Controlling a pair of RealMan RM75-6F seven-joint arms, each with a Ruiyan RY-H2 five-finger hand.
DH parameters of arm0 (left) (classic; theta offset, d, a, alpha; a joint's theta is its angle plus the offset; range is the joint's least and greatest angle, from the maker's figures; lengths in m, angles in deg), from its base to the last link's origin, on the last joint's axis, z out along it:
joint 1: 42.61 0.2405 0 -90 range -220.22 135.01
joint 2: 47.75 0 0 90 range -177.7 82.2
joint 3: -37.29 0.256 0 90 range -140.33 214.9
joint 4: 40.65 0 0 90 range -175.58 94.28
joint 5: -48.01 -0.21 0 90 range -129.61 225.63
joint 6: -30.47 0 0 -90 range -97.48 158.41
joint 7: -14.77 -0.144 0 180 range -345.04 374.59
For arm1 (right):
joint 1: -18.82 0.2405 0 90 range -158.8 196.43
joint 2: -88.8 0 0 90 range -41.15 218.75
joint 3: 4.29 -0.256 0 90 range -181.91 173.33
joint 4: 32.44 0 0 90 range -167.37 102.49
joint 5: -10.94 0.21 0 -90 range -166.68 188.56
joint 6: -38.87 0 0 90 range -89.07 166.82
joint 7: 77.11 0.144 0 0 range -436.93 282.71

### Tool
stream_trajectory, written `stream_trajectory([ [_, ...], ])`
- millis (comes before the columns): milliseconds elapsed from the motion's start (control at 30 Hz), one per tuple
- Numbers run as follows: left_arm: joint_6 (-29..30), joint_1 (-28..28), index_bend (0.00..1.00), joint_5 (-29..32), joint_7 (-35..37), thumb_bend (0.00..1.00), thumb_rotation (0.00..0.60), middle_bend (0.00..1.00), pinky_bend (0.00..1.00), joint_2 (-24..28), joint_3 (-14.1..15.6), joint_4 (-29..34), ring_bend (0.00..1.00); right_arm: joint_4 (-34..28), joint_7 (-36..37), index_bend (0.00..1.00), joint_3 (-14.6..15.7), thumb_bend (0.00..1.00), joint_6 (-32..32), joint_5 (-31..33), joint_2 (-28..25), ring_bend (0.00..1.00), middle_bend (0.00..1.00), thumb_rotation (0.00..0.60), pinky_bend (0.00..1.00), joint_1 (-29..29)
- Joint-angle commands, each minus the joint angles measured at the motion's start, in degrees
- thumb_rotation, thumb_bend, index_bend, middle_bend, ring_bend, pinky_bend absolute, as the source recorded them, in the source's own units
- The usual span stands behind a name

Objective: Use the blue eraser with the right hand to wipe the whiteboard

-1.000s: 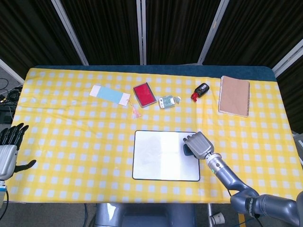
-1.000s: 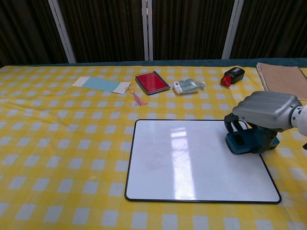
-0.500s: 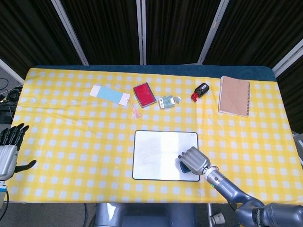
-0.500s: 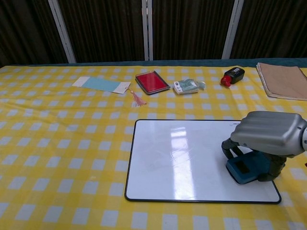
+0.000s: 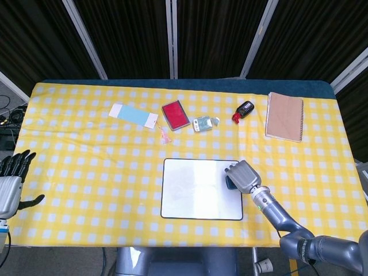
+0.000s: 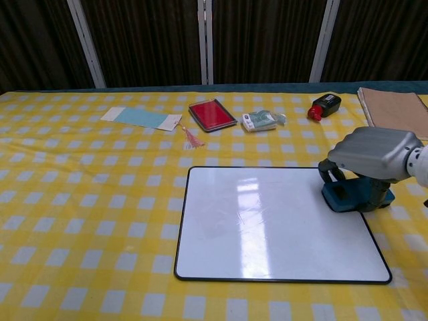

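1. The blue eraser [image 6: 356, 194] sits under my right hand [image 6: 374, 155], pressed flat on the whiteboard [image 6: 267, 227] at its right edge, toward the far corner. My fingers [image 6: 332, 170] curl down over the eraser and grip it from above.

2. In the head view, the same right hand [image 5: 242, 175] covers most of the eraser [image 5: 229, 183]; only a dark blue sliver shows on the side toward the board's middle.

3. The whiteboard [image 5: 198, 190] stretches away to the left of my right hand. It lies flat on the yellow checked tablecloth [image 6: 80, 200]. Its surface looks white and glossy; I cannot tell whether any marks are on it.

4. Beyond my right hand, at the far side of the table, lies a brown notebook [image 5: 284, 116]. A small black and red object [image 5: 244, 110] lies just left of the notebook.

5. Further left along that far row are a small white and green packet, a red pad [image 6: 211, 114], and a light blue bookmark [image 6: 142, 118] with a pink tassel [image 6: 192, 138]. All are well apart from my right hand.

6. My left hand [image 5: 11, 183] shows only in the head view, at the far left edge, off the table. It holds nothing and its dark fingers [image 5: 17, 161] are spread apart.
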Motion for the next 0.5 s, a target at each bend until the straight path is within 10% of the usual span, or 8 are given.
stream_trajectory([
  [33,-0.07,-0.03,0.00,0.09,-0.06,0.00,0.600,0.00,0.00,0.00,-0.02,0.01,0.00,1.00,-0.26,0.66,-0.60,0.64,0.09,1.19,0.48,0.57,0.70,0.600,0.75,0.19],
  [500,-0.02,-0.06,0.00,-0.47,-1.01,0.00,0.600,0.00,0.00,-0.26,0.39,0.47,0.00,-10.92,-3.15,0.66,6.38,0.64,3.13,-7.67,-6.06,0.58,0.70,0.600,0.75,-2.10],
])
